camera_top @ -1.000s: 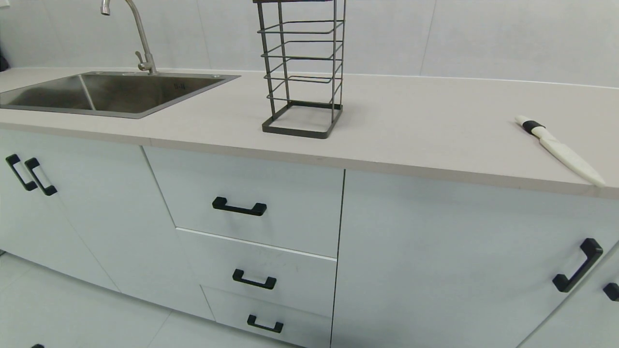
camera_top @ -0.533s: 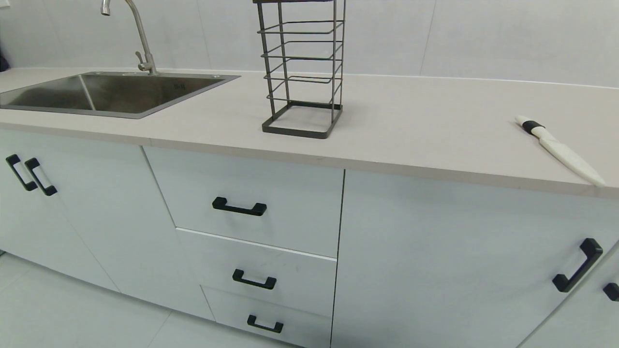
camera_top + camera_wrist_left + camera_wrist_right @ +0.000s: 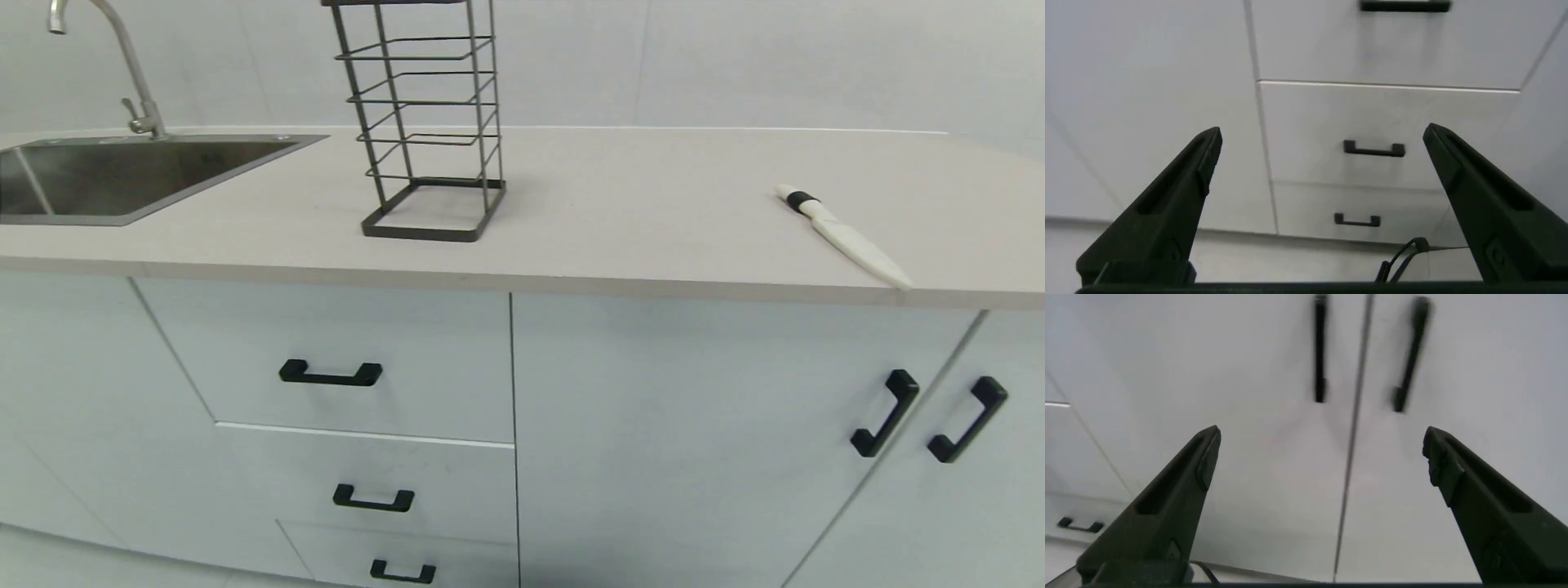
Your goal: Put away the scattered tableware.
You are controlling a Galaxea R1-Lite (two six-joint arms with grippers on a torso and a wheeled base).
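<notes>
A white knife (image 3: 842,235) with a black band on its handle lies on the grey countertop (image 3: 653,212) at the right, its tip near the front edge. A tall black wire rack (image 3: 424,122) stands empty on the counter, left of centre. My left gripper (image 3: 1323,135) hangs low and open in front of the white drawers (image 3: 1388,155), nothing between its fingers. My right gripper (image 3: 1323,433) is open too, facing the white cabinet doors (image 3: 1364,416) with black handles.
A steel sink (image 3: 122,167) with a curved tap (image 3: 122,57) is set into the counter at the far left. Below the counter are drawers (image 3: 343,376) with black handles and, at the right, a pair of cabinet doors (image 3: 931,416). A tiled wall backs the counter.
The whole head view has shifted: the camera turned right, so the sink, rack and knife sit further left in the picture. The things themselves have not moved.
</notes>
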